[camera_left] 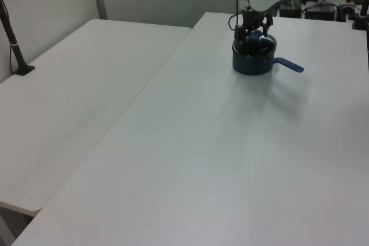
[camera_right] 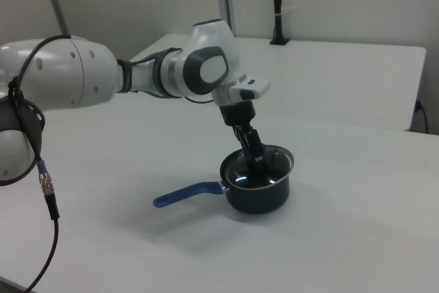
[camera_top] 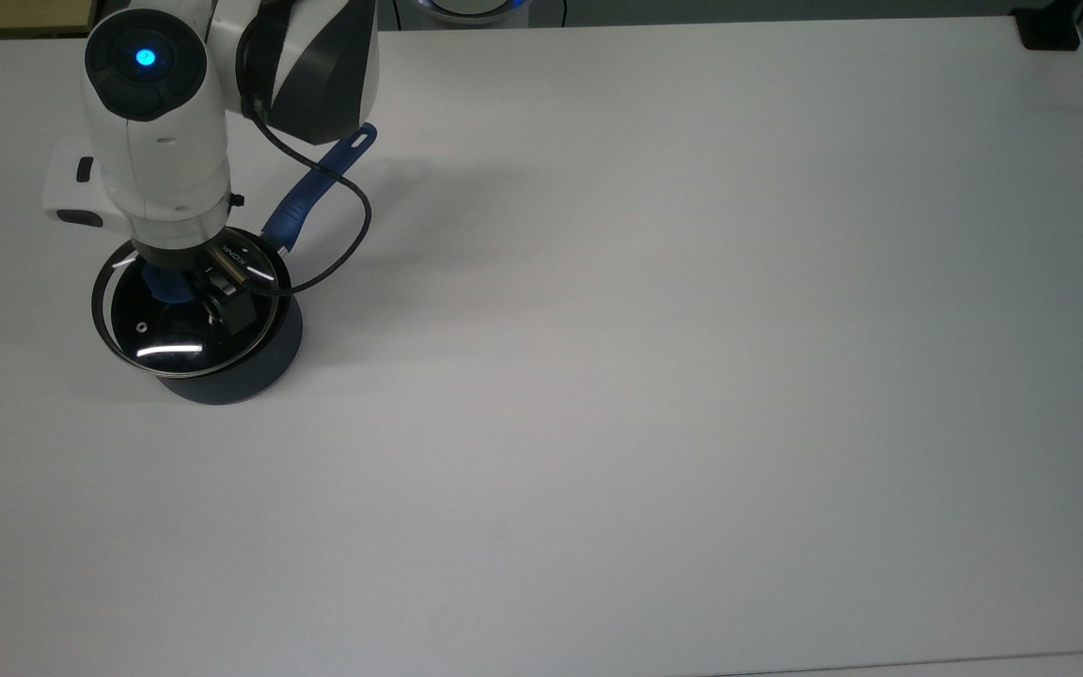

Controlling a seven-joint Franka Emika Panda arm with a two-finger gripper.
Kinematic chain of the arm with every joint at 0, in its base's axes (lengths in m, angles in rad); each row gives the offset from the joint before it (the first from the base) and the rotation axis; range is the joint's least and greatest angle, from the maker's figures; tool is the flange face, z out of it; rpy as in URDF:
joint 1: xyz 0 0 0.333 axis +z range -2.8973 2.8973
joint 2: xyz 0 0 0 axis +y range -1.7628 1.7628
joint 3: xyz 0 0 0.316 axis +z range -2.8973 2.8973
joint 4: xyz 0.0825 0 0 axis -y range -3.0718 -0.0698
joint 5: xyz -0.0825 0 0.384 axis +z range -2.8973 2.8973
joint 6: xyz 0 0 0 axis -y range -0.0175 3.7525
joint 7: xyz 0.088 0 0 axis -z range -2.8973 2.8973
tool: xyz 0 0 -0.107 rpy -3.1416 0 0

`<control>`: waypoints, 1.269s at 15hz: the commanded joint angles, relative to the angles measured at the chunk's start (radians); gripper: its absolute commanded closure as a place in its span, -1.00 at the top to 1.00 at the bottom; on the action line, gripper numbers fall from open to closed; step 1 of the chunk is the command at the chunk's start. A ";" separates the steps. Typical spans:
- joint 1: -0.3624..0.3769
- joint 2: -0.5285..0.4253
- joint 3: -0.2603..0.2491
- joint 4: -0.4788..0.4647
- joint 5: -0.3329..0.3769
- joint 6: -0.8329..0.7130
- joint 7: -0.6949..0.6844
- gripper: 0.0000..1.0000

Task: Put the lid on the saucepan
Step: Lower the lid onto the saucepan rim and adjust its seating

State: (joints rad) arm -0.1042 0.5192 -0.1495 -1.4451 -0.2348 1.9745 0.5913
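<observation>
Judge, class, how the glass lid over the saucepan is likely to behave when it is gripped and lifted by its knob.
The lid is a clear glass disc with a metal rim, so probably rigid yet breakable if dropped. Held by its small blue knob alone, it may swing or tilt. Over the saucepan, its round rim could slide sideways unless seated flat.
</observation>
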 commanded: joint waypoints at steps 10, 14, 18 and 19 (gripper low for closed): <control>0.000 -0.007 0.019 0.011 0.045 0.017 -0.028 1.00; 0.000 -0.016 0.018 0.011 0.095 0.017 -0.070 1.00; 0.000 -0.019 0.019 0.011 0.097 0.017 -0.070 1.00; 0.000 -0.019 0.018 0.012 0.097 0.017 -0.070 1.00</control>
State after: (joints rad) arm -0.1033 0.5153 -0.1350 -1.4245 -0.1594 1.9745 0.5496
